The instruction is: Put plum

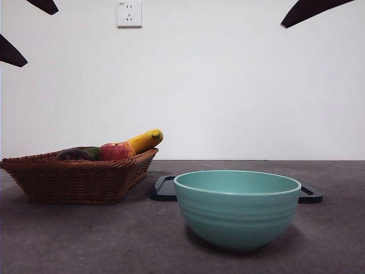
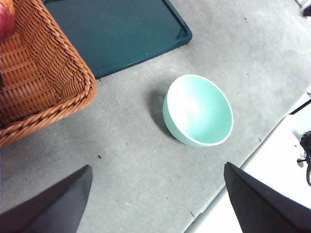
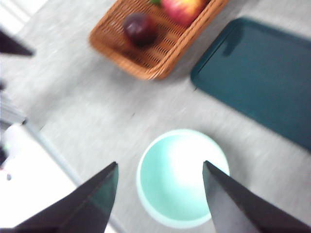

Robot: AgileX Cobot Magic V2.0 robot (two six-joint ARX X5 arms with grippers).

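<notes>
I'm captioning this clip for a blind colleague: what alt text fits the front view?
A mint-green bowl stands empty near the camera on a dark grey table, with a dark tray lying behind it. To its left a wicker basket holds a dark plum, a red apple, a green fruit and a banana. Black arm tips show at the top corners.

One plum (image 3: 140, 29), one apple (image 1: 116, 152), one banana (image 1: 145, 139), one basket (image 1: 80, 178), one bowl (image 1: 237, 208), one tray (image 3: 262, 73).
</notes>
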